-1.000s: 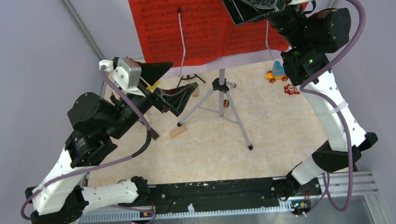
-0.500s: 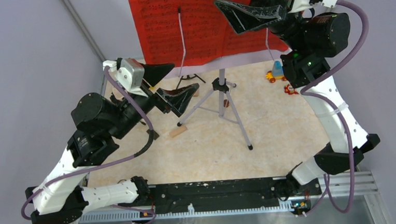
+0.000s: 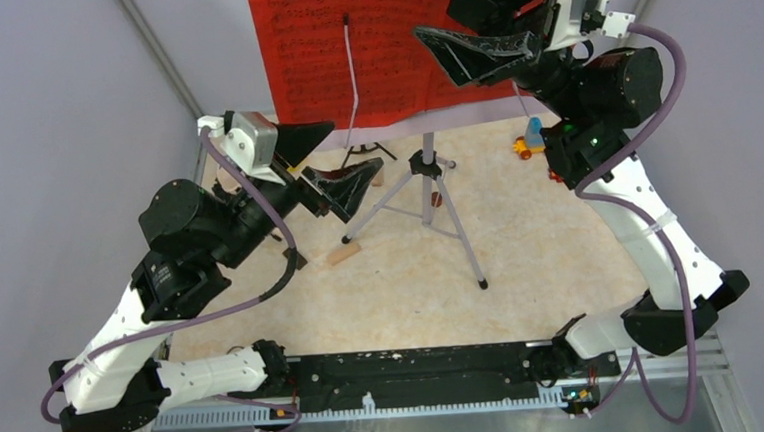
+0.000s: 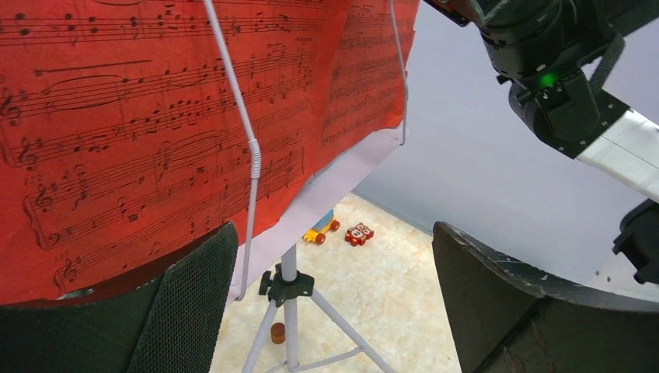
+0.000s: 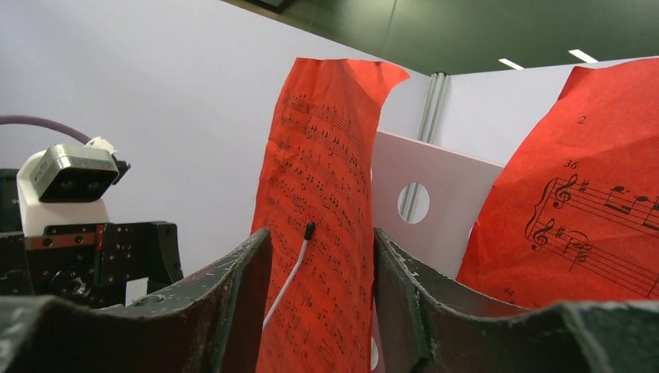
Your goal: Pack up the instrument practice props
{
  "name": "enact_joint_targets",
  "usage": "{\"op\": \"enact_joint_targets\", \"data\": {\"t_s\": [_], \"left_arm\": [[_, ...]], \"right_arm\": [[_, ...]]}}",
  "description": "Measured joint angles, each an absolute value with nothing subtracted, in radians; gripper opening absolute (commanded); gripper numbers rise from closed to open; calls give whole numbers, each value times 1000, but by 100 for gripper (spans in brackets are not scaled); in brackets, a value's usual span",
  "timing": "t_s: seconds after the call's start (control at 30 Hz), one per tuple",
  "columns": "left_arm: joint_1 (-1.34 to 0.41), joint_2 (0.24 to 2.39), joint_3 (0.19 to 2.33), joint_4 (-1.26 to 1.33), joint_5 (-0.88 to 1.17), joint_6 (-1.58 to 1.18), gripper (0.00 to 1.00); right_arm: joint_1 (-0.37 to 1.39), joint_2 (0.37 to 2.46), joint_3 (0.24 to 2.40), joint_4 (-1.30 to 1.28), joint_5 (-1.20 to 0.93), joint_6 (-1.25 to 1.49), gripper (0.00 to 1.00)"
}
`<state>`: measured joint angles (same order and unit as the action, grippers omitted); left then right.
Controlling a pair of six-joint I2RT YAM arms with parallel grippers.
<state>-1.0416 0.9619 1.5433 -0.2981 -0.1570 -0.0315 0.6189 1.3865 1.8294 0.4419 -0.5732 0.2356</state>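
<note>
Finds red sheet-music page (image 5: 326, 179) upright, 12-to-6, dead ahead between right gripper's (image 5: 320, 241) half-parted, unclenched jaws; puts left gripper (image 3: 356, 145), splayed empty, farther off at 9 o'clock.

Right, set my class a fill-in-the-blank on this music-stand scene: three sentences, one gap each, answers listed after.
1. The sheet-music pages on the stand are ____ in colour.
2. The left gripper hangs ____, holding nothing.
3. The toy car sits on the robot's ____ side of the table.

Missing words: red; open; right.
</note>
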Motion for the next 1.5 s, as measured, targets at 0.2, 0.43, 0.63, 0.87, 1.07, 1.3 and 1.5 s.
{"op": "enact_joint_targets", "data": {"t_s": [0.2,0.43,0.63,0.87,1.07,1.3,1.5], "left_arm": [[-1042,962,1543,-277,-231,-51,98],[-1042,977,1558,-241,-285,-54,98],[-1042,1007,1571,-226,-306,-52,98],[-1042,1028,1571,-191,-359,-41,95],[-1042,1040,1574,-154,-387,-23,93],[-1042,1087,1602,-117,-411,10,89],[-1042,1119,1605,-97,-439,33,77]], "right_arm": [[619,1374,1807,427,-573,228,34],[619,1371,1780,398,-566,227,37],[620,1368,1737,391,-550,211,36],[622,1356,1674,374,-552,211,32],[622,1335,1629,381,-550,216,23],[622,1324,1610,380,-551,238,13],[622,1322,1610,382,-552,249,9]]}}
